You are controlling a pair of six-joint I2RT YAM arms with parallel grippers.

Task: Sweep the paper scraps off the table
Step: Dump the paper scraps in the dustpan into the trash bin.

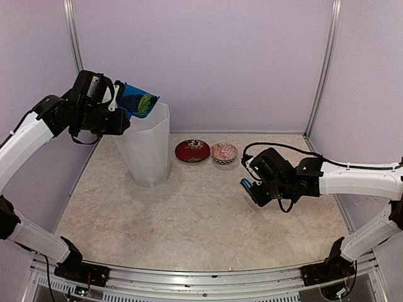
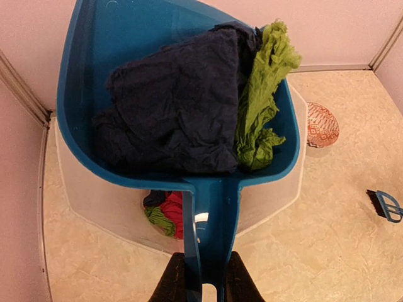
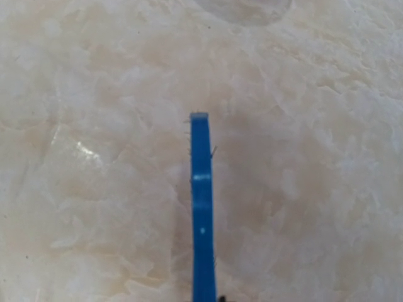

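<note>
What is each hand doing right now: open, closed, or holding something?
Left hand: closed on the dustpan handle.
Right hand: closed on the brush.

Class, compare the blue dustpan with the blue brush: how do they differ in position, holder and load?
The left gripper clamps the dustpan by its handle; the right gripper holds the brush. The dustpan is raised over the white bin; the brush hangs low over the table. The dustpan carries navy and green paper scraps; the brush has only bare table beneath it. Both are blue.
</note>
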